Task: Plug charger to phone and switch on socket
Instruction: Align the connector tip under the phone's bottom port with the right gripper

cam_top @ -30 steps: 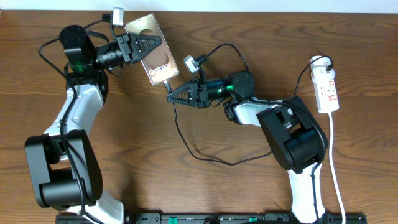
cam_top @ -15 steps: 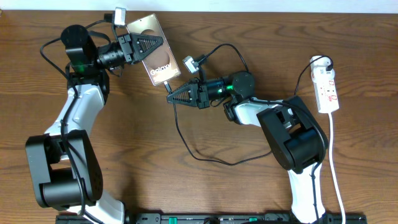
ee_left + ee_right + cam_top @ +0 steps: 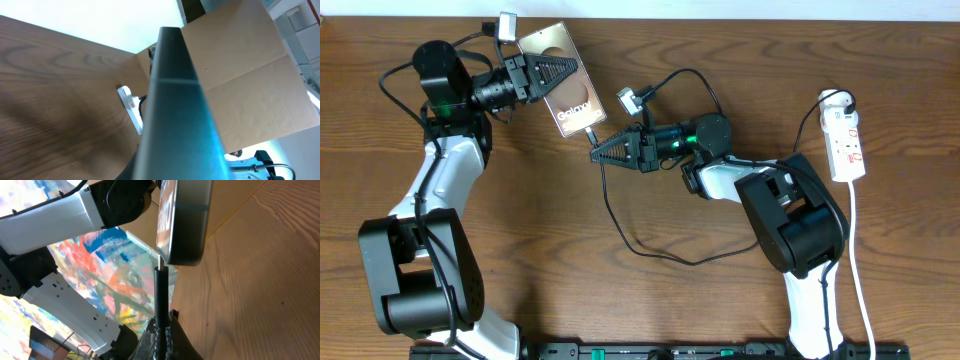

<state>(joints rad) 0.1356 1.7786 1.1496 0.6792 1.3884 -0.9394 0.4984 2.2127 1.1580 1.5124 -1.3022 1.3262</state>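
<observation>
My left gripper [image 3: 570,72] is shut on the phone [image 3: 562,76], a brownish slab with white lettering, held above the table at the back. In the left wrist view its dark edge [image 3: 175,100] fills the middle. My right gripper [image 3: 600,152] is shut on the charger [image 3: 620,215], a thin black cable that loops over the table. In the right wrist view the charger [image 3: 161,295] stands straight up from the jaws [image 3: 162,330], and its metal tip touches the phone's bottom edge [image 3: 185,225]. The white socket [image 3: 846,140] lies at the far right.
A thick white cord [image 3: 857,260] runs from the socket down the right side. A brown cardboard panel [image 3: 250,75] stands beyond the table. The socket also shows small in the left wrist view [image 3: 129,107]. The wooden table [image 3: 620,300] lies under both arms.
My right gripper has barely moved, with the charger tip toward the phone's lower edge. The left gripper and phone have also barely moved.
</observation>
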